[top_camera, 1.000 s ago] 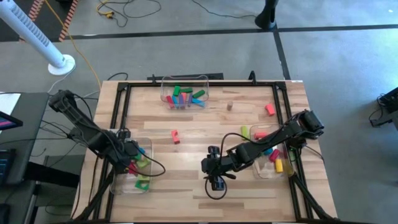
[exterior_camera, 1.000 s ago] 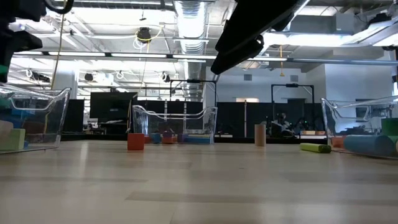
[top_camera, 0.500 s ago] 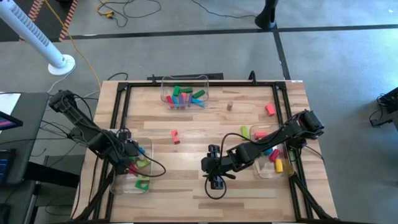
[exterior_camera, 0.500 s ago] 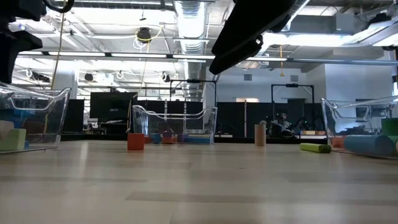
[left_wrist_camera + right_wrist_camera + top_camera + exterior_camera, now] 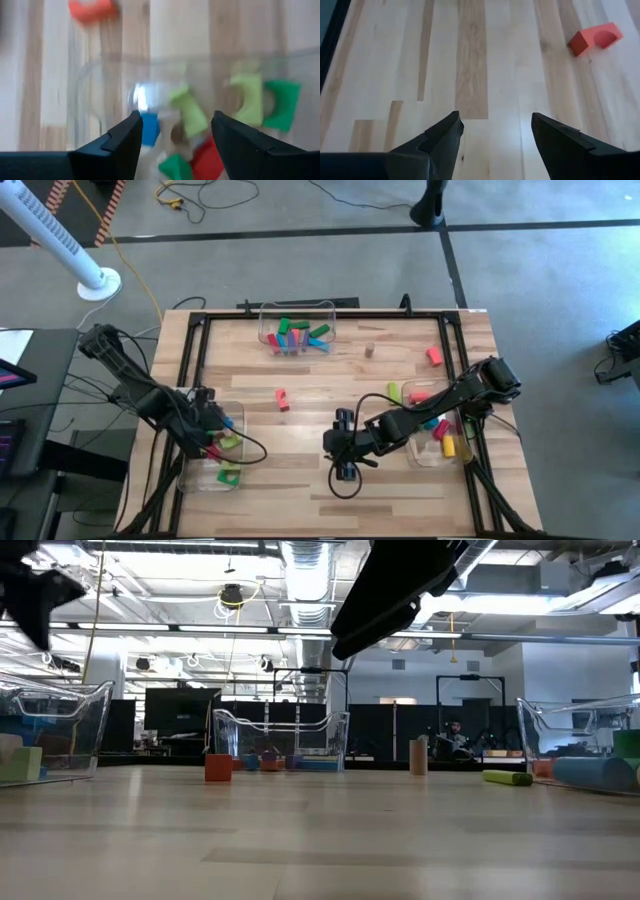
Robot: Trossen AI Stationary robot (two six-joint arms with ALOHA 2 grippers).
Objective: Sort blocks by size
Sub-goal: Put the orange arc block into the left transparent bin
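My left gripper hangs open above the clear left bin, with nothing between its fingers. In the bin below lie green, blue and red blocks. My right gripper stands open over bare table near the front middle. A red arch block rests on the table between the arms. Farther off lie a tan block, a red block and a green cylinder.
A clear bin with several coloured blocks stands at the far middle. Another clear bin with several blocks sits at the right under my right arm. A black frame runs along the table's edges. Bare wood lies in the middle.
My left gripper has tipped a little above the left bin, staying in place over it. The blocks on the table have kept still.
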